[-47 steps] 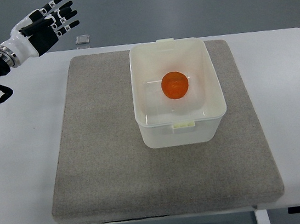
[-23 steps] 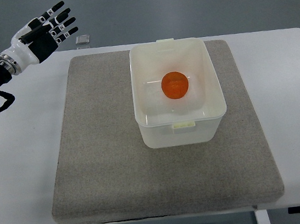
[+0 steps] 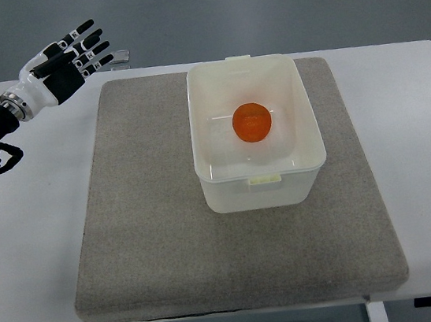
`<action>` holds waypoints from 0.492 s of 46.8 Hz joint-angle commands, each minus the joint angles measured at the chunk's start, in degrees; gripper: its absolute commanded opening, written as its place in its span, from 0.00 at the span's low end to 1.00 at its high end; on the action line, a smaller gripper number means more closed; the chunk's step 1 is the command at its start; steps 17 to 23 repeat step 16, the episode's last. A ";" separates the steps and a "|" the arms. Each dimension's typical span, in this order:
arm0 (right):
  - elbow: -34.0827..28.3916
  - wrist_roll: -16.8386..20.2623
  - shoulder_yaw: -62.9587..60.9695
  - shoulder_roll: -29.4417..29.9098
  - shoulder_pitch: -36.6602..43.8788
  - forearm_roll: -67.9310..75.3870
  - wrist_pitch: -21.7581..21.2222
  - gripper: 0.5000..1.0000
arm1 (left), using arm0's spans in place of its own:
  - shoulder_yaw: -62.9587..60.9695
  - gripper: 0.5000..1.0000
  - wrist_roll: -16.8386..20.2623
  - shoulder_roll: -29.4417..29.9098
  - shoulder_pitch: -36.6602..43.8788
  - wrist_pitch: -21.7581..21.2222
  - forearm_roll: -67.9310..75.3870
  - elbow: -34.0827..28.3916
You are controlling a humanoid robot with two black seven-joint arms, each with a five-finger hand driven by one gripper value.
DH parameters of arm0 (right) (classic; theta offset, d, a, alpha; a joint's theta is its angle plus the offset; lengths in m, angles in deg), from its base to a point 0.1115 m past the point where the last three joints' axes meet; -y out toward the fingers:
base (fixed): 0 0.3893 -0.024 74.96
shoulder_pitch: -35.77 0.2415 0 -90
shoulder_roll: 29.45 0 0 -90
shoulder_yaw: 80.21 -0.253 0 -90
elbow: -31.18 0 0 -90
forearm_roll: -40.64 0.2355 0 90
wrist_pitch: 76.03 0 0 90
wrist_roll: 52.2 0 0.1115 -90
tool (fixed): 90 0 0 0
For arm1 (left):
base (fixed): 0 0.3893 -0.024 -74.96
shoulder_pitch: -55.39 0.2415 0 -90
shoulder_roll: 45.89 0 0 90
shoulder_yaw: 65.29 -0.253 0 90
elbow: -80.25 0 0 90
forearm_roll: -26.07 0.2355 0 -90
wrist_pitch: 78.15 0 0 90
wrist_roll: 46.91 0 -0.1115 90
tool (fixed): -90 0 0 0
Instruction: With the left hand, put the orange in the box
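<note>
Orange [image 3: 251, 122] sits inside the box [image 3: 262, 187], job looks done; left hand [image 3: 64, 58], fingers spread and empty, hovers far left of it, only retreat remaining.

mat [image 3: 151, 217] sits on bench [image 3: 420, 142], covers most of it. box [image 3: 253, 132] on mat, toward back and a bit right of centre. orange [image 3: 251, 122] inside box, roughly mid-floor. left hand [image 3: 63, 60] up over back-left bench corner, well apart from box (off the mat entirely). small object [image 3: 119, 58] just beside hand, behind mat's back edge.
</note>
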 commanded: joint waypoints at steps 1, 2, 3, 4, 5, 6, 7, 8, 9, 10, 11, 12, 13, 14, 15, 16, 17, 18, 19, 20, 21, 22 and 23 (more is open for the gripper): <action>-0.07 0.00 -0.18 0.00 0.00 0.00 0.18 0.85 | 0.10 0.99 -0.01 0.12 0.00 0.00 0.01 -0.04; -0.07 0.00 -0.09 0.00 0.00 0.00 0.18 0.85 | 0.10 0.99 -0.01 0.21 0.00 0.00 0.01 -0.04; -0.07 0.00 0.00 0.00 0.00 0.00 0.18 0.85 | 0.10 0.99 -0.01 0.21 0.00 0.00 0.01 -0.04; -0.07 -0.09 0.09 0.00 0.00 -0.09 0.18 0.85 | 0.10 0.99 -0.01 0.21 0.00 0.00 0.01 -0.04; -0.07 -0.09 0.09 0.00 0.00 -0.09 0.18 0.85 | 0.10 0.99 -0.01 0.21 0.00 0.00 0.01 -0.04; -0.07 -0.09 0.00 0.00 0.00 0.00 0.18 0.85 | 0.19 0.99 -0.01 0.21 0.00 0.00 0.01 -0.04; -0.07 -0.09 0.00 0.00 0.00 0.09 0.18 0.85 | 0.19 0.99 -0.01 0.21 0.00 0.00 0.01 -0.04; -0.07 -0.09 0.00 0.00 0.00 0.09 0.18 0.85 | 0.19 0.99 -0.01 0.30 0.00 0.00 0.01 -0.04; -0.07 -0.09 0.00 0.00 0.00 0.09 0.18 0.85 | 0.19 0.99 -0.01 0.30 0.00 0.00 0.01 -0.04; -0.07 -0.09 0.00 0.00 0.00 0.09 0.09 0.85 | 0.19 0.99 -0.01 0.30 0.00 0.00 0.01 -0.04; -0.07 -0.09 0.00 0.00 0.00 0.09 0.09 0.85 | 0.19 0.99 -0.01 0.30 0.00 0.00 0.01 -0.04; -0.07 -0.18 0.00 0.00 0.00 0.09 0.18 0.85 | 0.19 0.99 -0.01 0.30 0.00 0.00 0.01 -0.04; -0.07 -0.26 0.00 0.00 0.00 0.00 0.18 0.85 | 0.27 0.99 -0.01 0.30 0.00 0.00 0.01 -0.04; -0.07 -0.26 0.09 0.00 0.00 -0.09 0.18 0.85 | 0.28 0.99 -0.01 0.30 0.00 0.00 0.01 -0.04; -0.07 -0.26 0.09 0.00 0.00 -0.18 0.18 0.85 | 0.28 0.99 -0.01 0.30 0.00 0.00 0.01 -0.04; -0.07 -0.26 0.09 0.00 0.00 -0.18 0.26 0.85 | 0.28 0.99 -0.01 0.30 0.00 0.00 0.01 -0.04; -0.07 -0.26 0.09 0.00 0.00 -0.18 0.26 0.85 | 0.28 0.99 -0.01 0.30 0.00 0.00 0.01 -0.04; -0.07 -0.26 0.09 0.00 0.00 -0.18 0.26 0.85 | 0.28 0.99 -0.01 0.30 0.00 0.00 0.01 -0.04; -0.07 -0.26 0.09 0.00 0.00 -0.18 0.26 0.85 | 0.28 0.99 -0.01 0.30 0.00 0.00 0.01 -0.04; -0.07 -0.26 0.09 0.00 0.00 -0.18 0.26 0.85 | 0.28 0.99 -0.01 0.30 0.00 0.00 0.01 -0.04; -0.07 -0.26 0.09 0.00 0.00 -0.18 0.26 0.85 | 0.28 0.99 -0.01 0.30 0.00 0.00 0.01 -0.04; -0.07 -0.26 0.09 0.00 0.00 -0.18 0.26 0.85 | 0.28 0.99 -0.01 0.30 0.00 0.00 0.01 -0.04; -0.07 -0.26 0.09 0.00 0.00 -0.18 0.26 0.85 | 0.28 0.99 -0.01 0.30 0.00 0.00 0.01 -0.04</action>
